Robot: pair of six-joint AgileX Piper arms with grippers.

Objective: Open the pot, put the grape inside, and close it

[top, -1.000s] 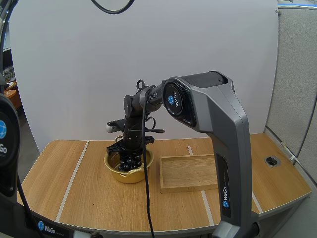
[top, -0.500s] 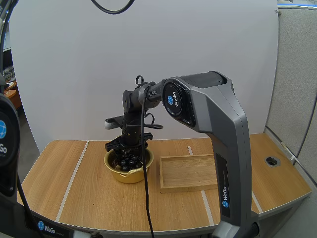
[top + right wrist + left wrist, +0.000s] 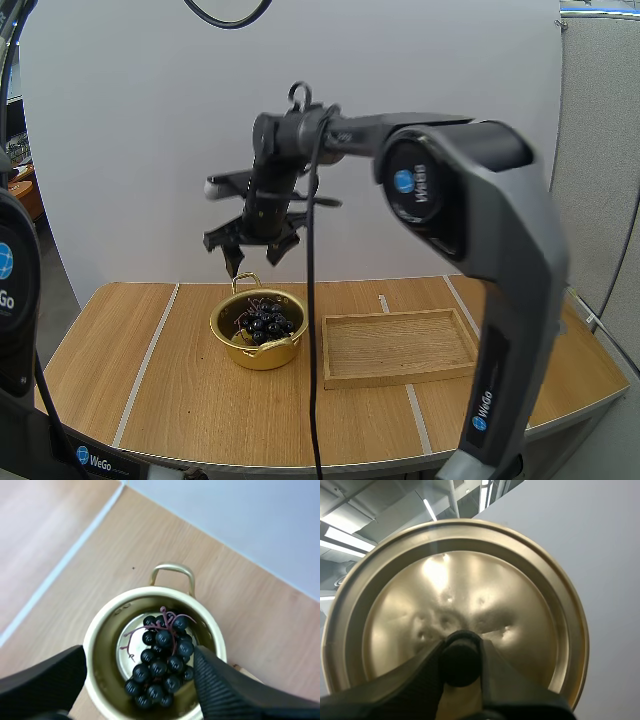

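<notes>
Likely light, stiff and slick, the round gold metal lid (image 3: pixel 470 580) is pinched by its black knob (image 3: pixel 461 652) in the left gripper (image 3: pixel 461 662), the right gripper (image 3: pixel 253 255) spread wide above dark grapes (image 3: pixel 265 325) in the gold pot (image 3: pixel 260 358).

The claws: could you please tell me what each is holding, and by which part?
The left claw pinches the lid by its black knob. The right claw, open above the pot, holds nothing.

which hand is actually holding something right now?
The left hand, pinching the black knob of the gold lid. The right hand hangs open above the pot, grapes inside.
</notes>
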